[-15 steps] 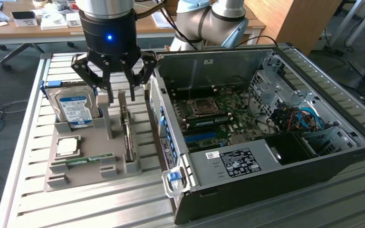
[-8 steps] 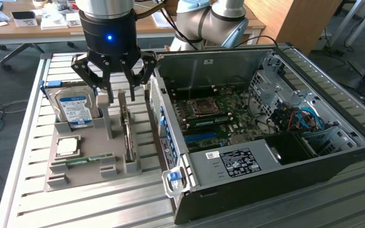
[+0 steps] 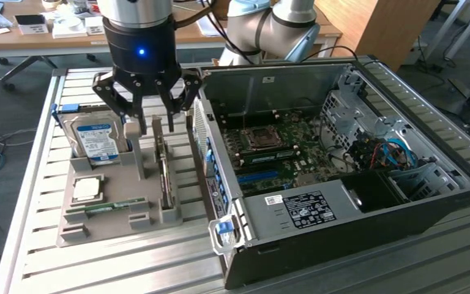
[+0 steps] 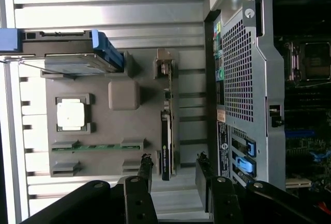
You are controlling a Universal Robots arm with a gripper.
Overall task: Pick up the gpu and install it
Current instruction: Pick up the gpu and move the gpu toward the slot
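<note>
gpu on edge in the tray, long axis alongside the case, jaws spread above.

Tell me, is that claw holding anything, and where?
Nothing is held. The gripper hangs open above the gpu, which stands on edge in the tray.

The green-and-black gpu stands on edge in the grey holder.

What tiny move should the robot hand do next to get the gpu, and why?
Probably go straight down. The open hand hangs above the gpu without touching it. The gpu stands on edge in the grey tray. In the wrist view it lines up between the fingers, so lowering should bring them beside it.
</note>
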